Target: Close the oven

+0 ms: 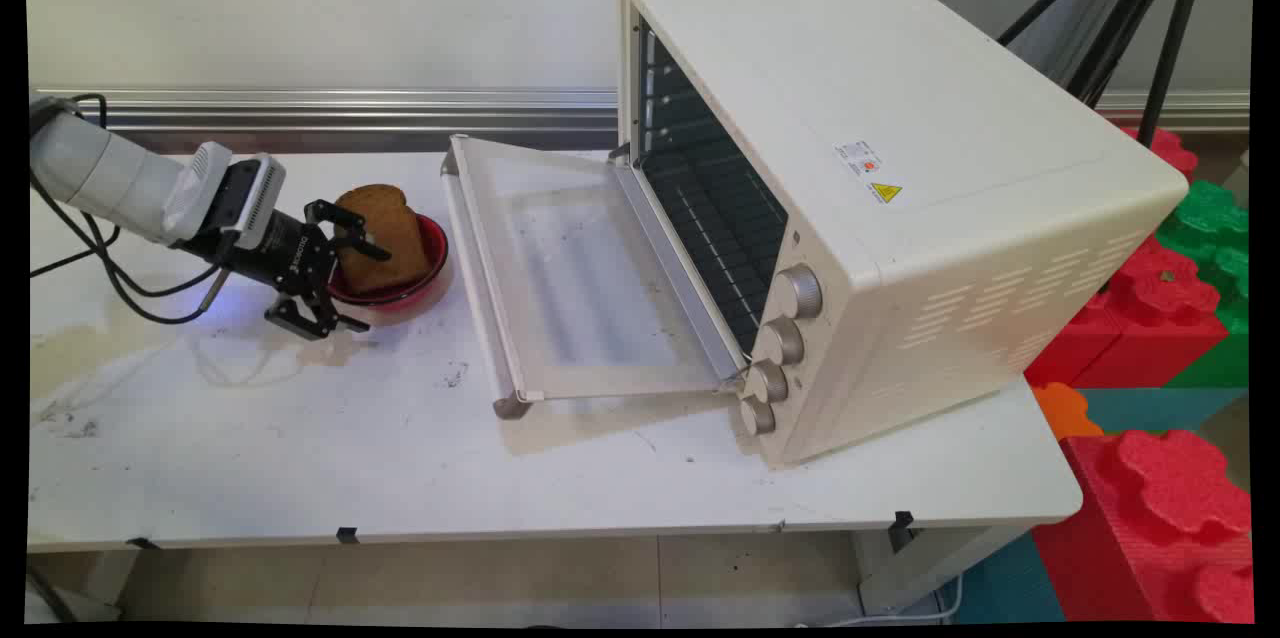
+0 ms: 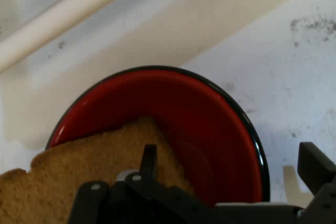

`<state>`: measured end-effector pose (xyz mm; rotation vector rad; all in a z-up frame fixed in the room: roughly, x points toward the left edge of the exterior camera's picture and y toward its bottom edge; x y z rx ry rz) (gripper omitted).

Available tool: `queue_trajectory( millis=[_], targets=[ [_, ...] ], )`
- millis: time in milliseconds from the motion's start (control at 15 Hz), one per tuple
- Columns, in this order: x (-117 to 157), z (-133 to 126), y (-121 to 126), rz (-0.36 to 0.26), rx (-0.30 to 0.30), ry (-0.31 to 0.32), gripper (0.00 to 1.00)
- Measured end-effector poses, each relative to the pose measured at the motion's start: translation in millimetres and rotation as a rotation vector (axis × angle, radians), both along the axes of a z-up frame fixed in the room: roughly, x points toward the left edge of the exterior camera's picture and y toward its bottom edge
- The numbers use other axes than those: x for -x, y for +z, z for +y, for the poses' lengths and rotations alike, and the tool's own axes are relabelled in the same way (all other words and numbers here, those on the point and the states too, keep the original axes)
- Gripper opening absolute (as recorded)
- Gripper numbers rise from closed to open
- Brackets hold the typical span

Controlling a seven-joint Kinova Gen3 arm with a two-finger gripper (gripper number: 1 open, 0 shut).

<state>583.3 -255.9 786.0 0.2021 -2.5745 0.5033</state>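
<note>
End effector spread wide, straddling toast slice leaning in red bowl; toast looked light, crumbly, best pinched across flat faces.

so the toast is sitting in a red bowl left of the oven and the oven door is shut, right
Not quite: the oven door is open, folded down flat toward the red bowl, as the main view shows. The toast does sit in that bowl, left of the oven.
</note>
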Motion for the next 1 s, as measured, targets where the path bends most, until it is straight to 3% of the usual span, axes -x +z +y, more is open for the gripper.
queue_trajectory(
  millis=[267, 333, 867, 933, 1000],
  targets=[
    [-0.3, -1.5, 9.5, 0.037, -0.016, 0.03, 1.0],
    [-1.0, -0.7, 13.2, 0.052, -0.023, 0.044, 0.0],
    [-13.0, 16.7, 42.6, 0.181, -0.09, 0.168, 0.0],
    [-8.3, -3.0, 46.1, 0.196, -0.1, 0.169, 0.0],
    [-10.4, -0.5, 49.6, 0.211, -0.108, 0.182, 0.0]
  ],
)
